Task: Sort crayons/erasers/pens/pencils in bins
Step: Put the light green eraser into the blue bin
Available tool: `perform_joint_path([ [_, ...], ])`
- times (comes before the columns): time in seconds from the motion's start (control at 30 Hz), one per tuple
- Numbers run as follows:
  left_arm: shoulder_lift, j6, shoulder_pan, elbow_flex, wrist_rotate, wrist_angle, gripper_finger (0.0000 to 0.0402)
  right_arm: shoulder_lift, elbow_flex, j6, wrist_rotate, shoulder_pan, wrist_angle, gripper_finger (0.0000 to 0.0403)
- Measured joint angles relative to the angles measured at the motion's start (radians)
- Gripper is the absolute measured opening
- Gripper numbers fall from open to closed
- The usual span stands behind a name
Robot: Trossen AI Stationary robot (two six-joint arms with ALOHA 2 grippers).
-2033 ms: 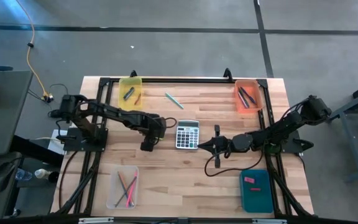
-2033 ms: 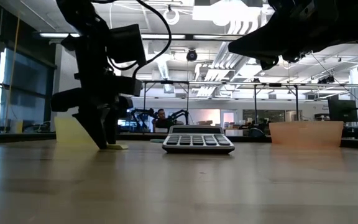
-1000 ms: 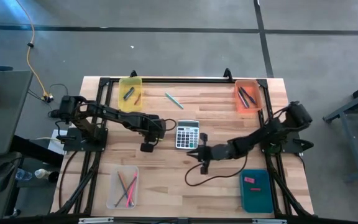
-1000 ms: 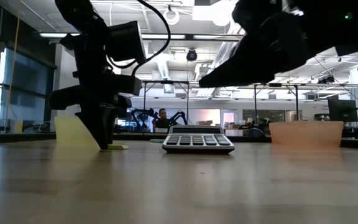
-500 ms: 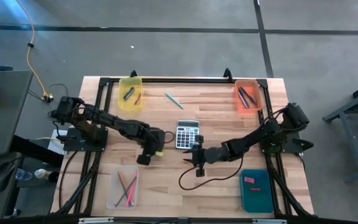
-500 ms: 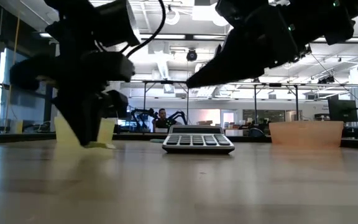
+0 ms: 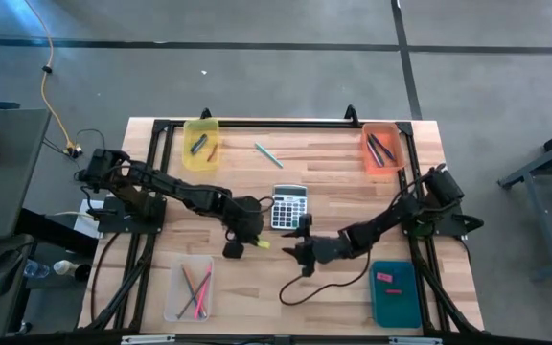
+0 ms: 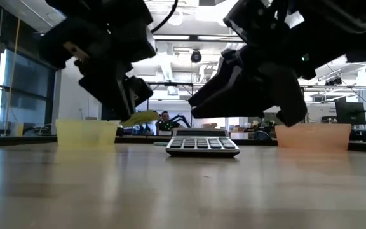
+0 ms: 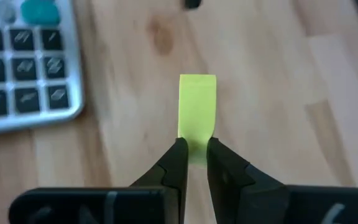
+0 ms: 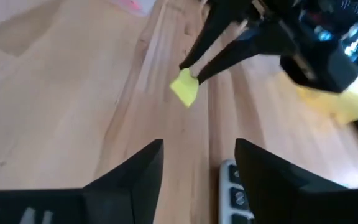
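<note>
Holding a yellow eraser point(image 9: 197, 109) clamped by one end, left gripper point(image 7: 249, 241) sits just front-left of the calculator point(image 7: 289, 206), off the wood. Right gripper point(image 7: 302, 251), fingers apart and empty, waits front-right. Handover advice: grab the flat free end squarely. Small smooth block; it could pivot.

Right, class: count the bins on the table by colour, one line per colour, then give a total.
Yellow bin: 1
Orange bin: 1
Clear bin: 1
Teal bin: 1
Total: 4
</note>
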Motion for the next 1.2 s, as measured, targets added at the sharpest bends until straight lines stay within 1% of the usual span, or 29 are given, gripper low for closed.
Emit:
perform_joint_path([
  [0.1,0.0,-0.011,0.001,0.0,0.022,0.033,0.0031,0.0,0.001,-0.072,0.025,0.013,0.019,0.0199],
  [0.3,-0.001,-0.065,0.001,0.0,0.049,0.123,0.0017,0.001,0.045,-0.203,0.042,0.025,0.015,0.0201],
  [0.4,-0.002,-0.077,0.001,0.001,0.05,0.149,0.001,0.001,0.077,-0.209,0.039,0.024,-0.028,0.0201],
  [0.57,-0.002,-0.081,0.001,0.001,0.045,0.15,0.0,0.001,0.111,-0.172,0.028,0.017,-0.18,0.0201],
  [0.63,-0.002,-0.081,-0.004,0.001,0.042,0.14,0.0,0.001,0.118,-0.135,0.026,0.017,-0.211,0.0201],
  [0.7,-0.002,-0.08,-0.015,0.001,0.019,0.126,0.0,0.001,0.123,-0.069,-0.003,0.012,-0.251,0.02],
  [0.77,-0.002,-0.066,-0.03,-0.002,-0.02,0.107,0.0,0.001,0.131,0.056,-0.043,0.001,-0.292,0.0196],
  [0.83,-0.002,-0.074,-0.045,-0.026,-0.047,0.132,0.0,0.001,0.138,0.219,-0.072,-0.017,-0.323,0.0189],
  [0.9,-0.006,-0.102,-0.058,-0.067,-0.054,0.204,0.0,0.001,0.138,0.357,-0.088,-0.032,-0.355,0.0183],
  [1.0,-0.008,-0.14,-0.074,-0.132,-0.054,0.362,0.0,0.001,0.138,0.478,-0.134,-0.048,-0.358,0.0177],
  [1.07,-0.008,-0.166,-0.08,-0.175,-0.055,0.462,0.0,0.001,0.138,0.53,-0.157,-0.055,-0.362,0.0174],
  [1.2,-0.018,-0.195,-0.081,-0.249,-0.056,0.685,0.0,0.016,0.138,0.571,-0.156,-0.057,-0.352,0.0172],
])
